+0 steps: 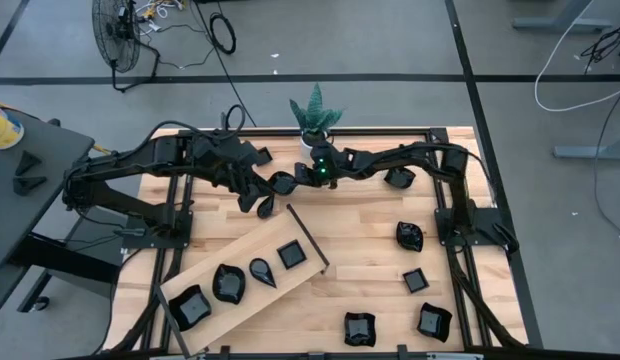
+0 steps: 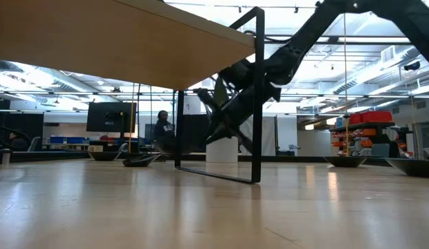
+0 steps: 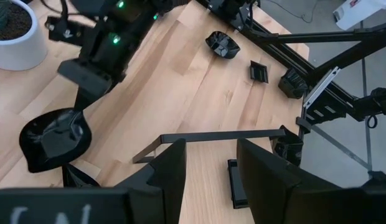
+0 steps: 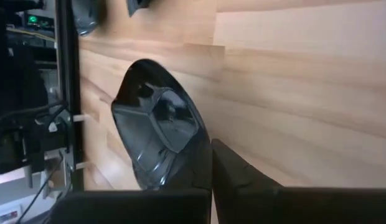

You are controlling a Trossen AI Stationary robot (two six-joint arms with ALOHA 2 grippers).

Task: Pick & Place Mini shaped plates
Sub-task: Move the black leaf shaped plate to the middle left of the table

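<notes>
Plate point(image 4: 157, 134) pinched at its rim by the right end effector point(image 4: 210, 163), just beside the plant pot point(image 1: 315, 135); left end effector point(image 3: 210, 163) seemingly half-open, empty, well above it.

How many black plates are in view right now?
12 plates: four on the board, four front right, one back right, one back left, one in the right tool, one beside it. Arms may hide more.

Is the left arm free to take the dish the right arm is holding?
Probably yes: the left gripper is open and empty, well above the dish pinched in the right gripper, with nothing between them.
</notes>
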